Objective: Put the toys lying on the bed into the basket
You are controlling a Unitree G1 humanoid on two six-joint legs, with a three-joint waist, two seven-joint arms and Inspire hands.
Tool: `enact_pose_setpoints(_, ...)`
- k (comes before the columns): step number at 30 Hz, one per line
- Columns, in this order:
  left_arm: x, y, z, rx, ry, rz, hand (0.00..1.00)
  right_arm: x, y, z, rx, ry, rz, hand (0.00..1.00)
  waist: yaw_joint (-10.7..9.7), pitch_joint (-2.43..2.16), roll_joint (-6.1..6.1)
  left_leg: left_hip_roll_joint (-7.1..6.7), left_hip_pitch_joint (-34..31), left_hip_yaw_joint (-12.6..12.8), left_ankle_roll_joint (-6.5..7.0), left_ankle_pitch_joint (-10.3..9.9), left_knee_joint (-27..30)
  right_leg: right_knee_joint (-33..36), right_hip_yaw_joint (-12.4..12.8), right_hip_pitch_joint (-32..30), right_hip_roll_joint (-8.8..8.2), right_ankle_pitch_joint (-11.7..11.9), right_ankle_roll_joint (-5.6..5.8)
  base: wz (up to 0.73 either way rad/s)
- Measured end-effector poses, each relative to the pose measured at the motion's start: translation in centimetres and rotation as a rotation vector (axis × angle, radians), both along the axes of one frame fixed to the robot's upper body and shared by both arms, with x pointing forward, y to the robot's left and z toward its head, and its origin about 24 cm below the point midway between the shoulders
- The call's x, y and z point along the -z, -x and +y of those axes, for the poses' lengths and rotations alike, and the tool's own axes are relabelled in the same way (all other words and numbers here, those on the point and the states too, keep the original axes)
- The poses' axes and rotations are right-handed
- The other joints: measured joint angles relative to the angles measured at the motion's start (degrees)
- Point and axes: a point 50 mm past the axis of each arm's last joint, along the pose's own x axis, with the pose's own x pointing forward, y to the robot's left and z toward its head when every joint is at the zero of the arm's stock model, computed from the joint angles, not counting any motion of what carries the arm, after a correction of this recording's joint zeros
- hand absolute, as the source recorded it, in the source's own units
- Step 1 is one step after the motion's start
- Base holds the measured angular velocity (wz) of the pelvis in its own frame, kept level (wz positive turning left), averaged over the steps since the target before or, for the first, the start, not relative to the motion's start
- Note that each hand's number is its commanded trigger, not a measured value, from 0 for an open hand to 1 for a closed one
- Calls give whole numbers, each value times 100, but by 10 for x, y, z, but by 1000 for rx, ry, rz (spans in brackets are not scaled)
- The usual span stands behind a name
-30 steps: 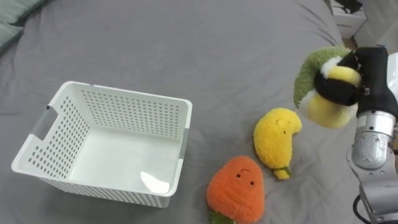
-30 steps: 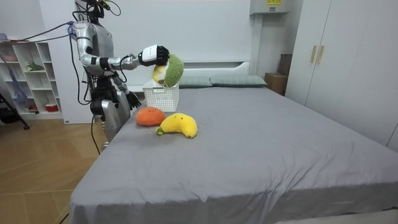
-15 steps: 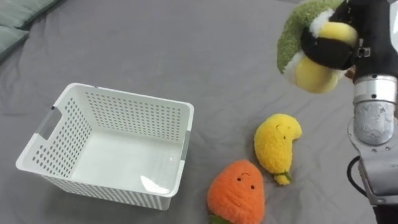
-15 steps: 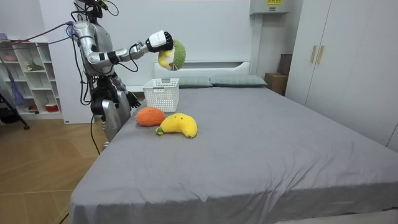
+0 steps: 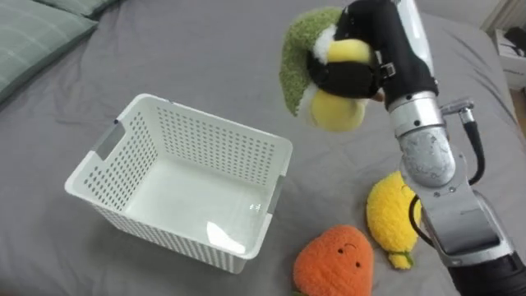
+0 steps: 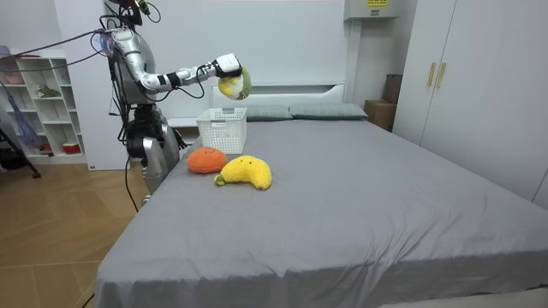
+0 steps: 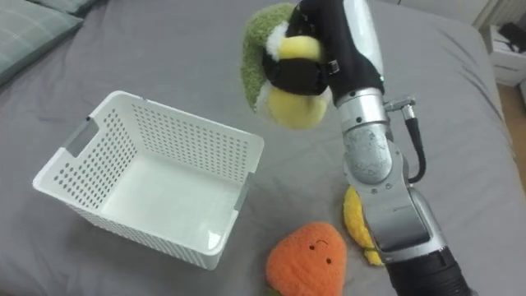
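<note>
1. Right hand (image 5: 355,76) is clamped on a green-and-yellow plush toy (image 5: 335,113), black fingers wrapped round its middle, and holds it in the air, clear of the bed (image 5: 189,49).
2. Change: a second ago the hand and toy were out at 3 o'clock of the eye view, over the loose toys. The arm has since lifted and swung toward 9 o'clock.
3. The toy now hangs just off the far right corner of the white basket (image 5: 215,145), at about 1 o'clock from the basket's middle. In the room view it sits straight above the basket.
4. The eye view itself has shifted too, so the basket's slide across the picture is the camera's. In the room view the basket has not moved.
5. Meaning: the carry looks nearly done. My guess is a short further reach toward 9 o'clock, then a release, puts the toy inside. The basket is empty for now.
6. Two toys are left on the bed, unmoved: an orange carrot plush (image 5: 333,263) at 5 o'clock of the basket, and a yellow plush (image 5: 391,215) just beside it at 1 o'clock, partly behind the forearm.
7. Left hand (image 6: 171,135) is low by the hip at the bed edge, open.
8. Pillow (image 5: 37,25) is at 11 o'clock.
9. Writing: no label or print legible on the toys or basket. The carrot has a stitched face only.
</note>
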Motion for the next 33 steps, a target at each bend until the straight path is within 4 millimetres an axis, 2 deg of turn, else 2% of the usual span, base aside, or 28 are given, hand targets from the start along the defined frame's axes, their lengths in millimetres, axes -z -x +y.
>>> enact_pose_setpoints(2,1,0,-2,11,1,7,0,2,-2,10,-34,1,14,100,38,24,-8,-6,-1,-29,0,0,4,-2,-9,1,0,0,0,8)
enact_pose_setpoints(5,1,0,-4,17,5,19,0,9,-4,18,-67,2,61,100,148,28,-19,-23,-70,-133,1,0,12,-5,-125,3,-9,0,0,14)
enact_pose_setpoints(9,2,2,-5,11,6,39,0,11,-2,31,-105,-5,75,100,253,42,1,-26,-94,-145,2,0,71,-11,-107,1,-7,0,0,4)
enact_pose_setpoints(15,2,-11,-11,66,35,28,0,18,6,60,-220,98,93,100,458,57,18,-34,-143,-203,3,-1,59,-15,-127,-17,-13,0,1,5)
enact_pose_setpoints(17,2,-16,-15,77,49,20,0,24,7,67,-242,120,111,100,514,61,25,-36,-121,-203,2,1,63,-14,-130,-6,-10,0,0,-2)
enact_pose_setpoints(19,2,-23,-21,92,60,5,0,37,8,72,-267,149,166,100,618,72,40,-41,-116,-203,3,2,83,-13,-134,-8,-3,0,0,0)
enact_pose_setpoints(23,2,-28,-23,117,61,-3,0,51,12,84,-325,196,226,100,612,80,51,-54,-198,-234,5,1,100,-14,-131,-38,6,0,0,4)
enact_pose_setpoints(27,2,-28,-25,132,61,-1,0,53,13,87,-330,218,236,100,619,77,53,-60,-230,-239,8,2,103,-13,-138,-66,2,0,0,0)
enact_pose_setpoints(28,2,-28,-26,137,61,0,0,54,13,87,-330,218,241,51,620,86,68,-62,-230,-239,8,3,103,-13,-150,-69,1,0,0,0)
enact_pose_setpoints(30,2,-29,-27,147,61,0,0,59,12,87,-320,218,261,5,620,77,64,-65,-225,-239,11,5,104,-13,-156,-70,-6,0,0,0)
enact_pose_setpoints(31,2,-29,-27,150,61,-1,0,63,11,87,-314,222,276,0,618,83,74,-69,-231,-246,13,6,113,-13,-161,-71,-4,0,0,0)
enact_pose_setpoints(33,2,-30,-27,151,59,-6,0,68,10,85,-302,231,292,0,619,77,70,-74,-255,-262,15,7,122,-13,-184,-88,-10,0,0,5)
